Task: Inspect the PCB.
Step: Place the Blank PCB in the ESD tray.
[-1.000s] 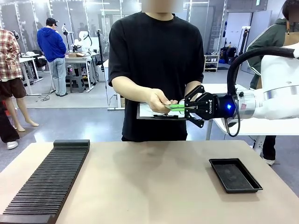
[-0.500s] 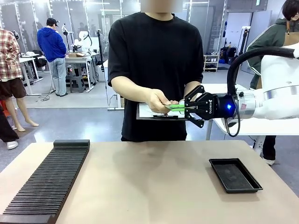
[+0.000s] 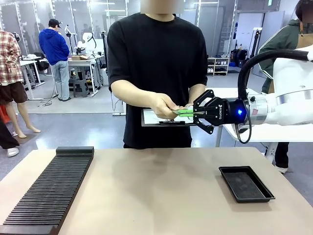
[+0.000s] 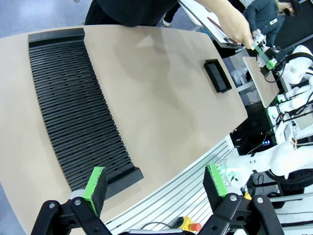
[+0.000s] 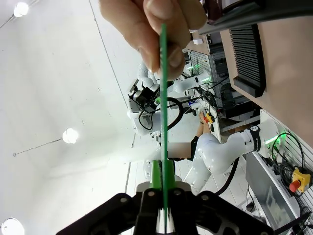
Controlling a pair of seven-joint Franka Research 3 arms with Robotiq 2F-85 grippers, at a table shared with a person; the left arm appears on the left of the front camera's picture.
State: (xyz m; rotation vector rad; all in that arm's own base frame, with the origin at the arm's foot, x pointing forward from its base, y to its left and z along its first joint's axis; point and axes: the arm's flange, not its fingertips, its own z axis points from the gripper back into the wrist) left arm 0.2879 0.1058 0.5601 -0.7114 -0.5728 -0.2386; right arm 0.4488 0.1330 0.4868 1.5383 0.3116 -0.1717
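1. The right gripper (image 3: 188, 112) is closed tight on one end of the PCB (image 3: 182, 112). Its arm reaches in level from the right, in the air past the table's (image 3: 156, 196) far edge and right of the middle.
2. The PCB lies about flat between the gripper and the person's hand (image 3: 165, 105), which pinches its other end with the fingertips. Both have hold of it at once.
3. In the right wrist view the PCB (image 5: 163, 122) shows edge-on as a thin green line. It runs from between the closed green pads up to the person's hand (image 5: 151, 24).
4. Just below the PCB and the right gripper the person holds a clipboard (image 3: 152, 117) with white paper, close against the body.
5. The left gripper (image 4: 156, 181) is spread wide with nothing in it. It hangs high above the table's near edge, over the near end of the rack (image 4: 73, 107).
6. The black slotted rack (image 3: 51, 188) lies along the table's left edge, from the near left corner towards the far edge.
7. A shallow black tray (image 3: 246, 183) sits by the table's right edge, well apart from the rack, with bare tabletop between them.
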